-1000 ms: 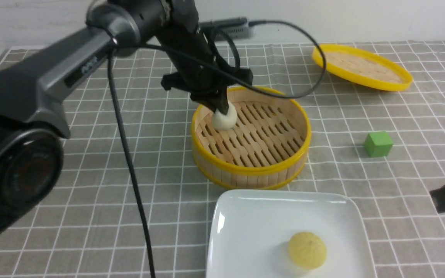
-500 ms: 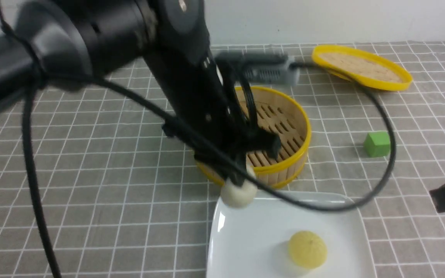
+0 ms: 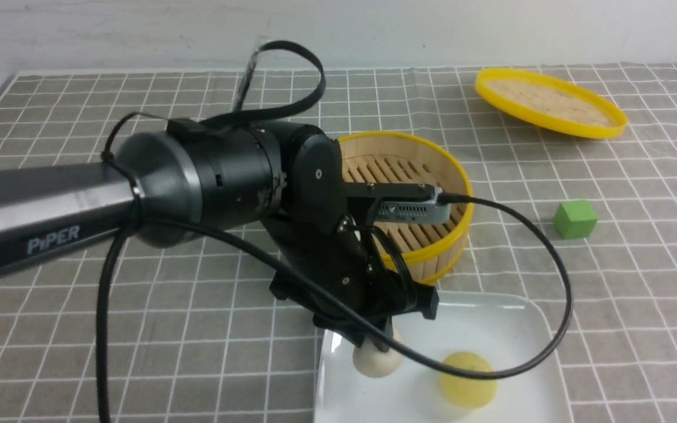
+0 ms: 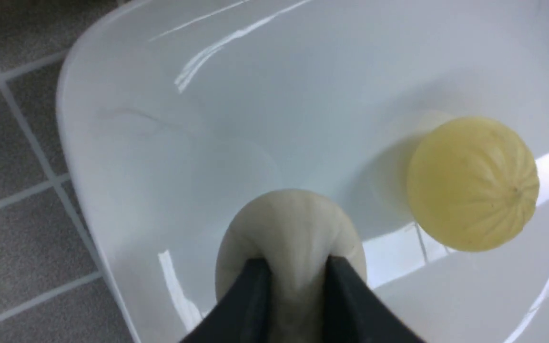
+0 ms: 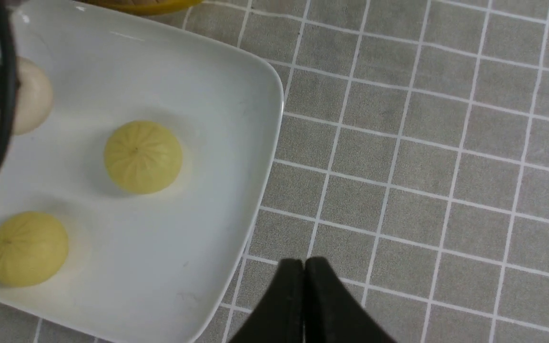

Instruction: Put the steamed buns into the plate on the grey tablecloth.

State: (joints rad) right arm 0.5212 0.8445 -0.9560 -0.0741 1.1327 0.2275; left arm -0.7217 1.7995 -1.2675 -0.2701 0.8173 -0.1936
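Over the glossy plate [image 3: 397,402], left hand [image 4: 298,286] apart, astride a round off-white bun [image 4: 289,219].

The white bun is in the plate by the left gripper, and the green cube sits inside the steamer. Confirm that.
Not quite: the green cube sits on the tablecloth, outside the steamer, as the front view shows. The rest stands.

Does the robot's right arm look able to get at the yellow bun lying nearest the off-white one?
Probably yes, though the left arm's drooping cable is in the way on one side. The yellow bun sits uncovered in the plate, leaving the right pincer a seemingly free approach.
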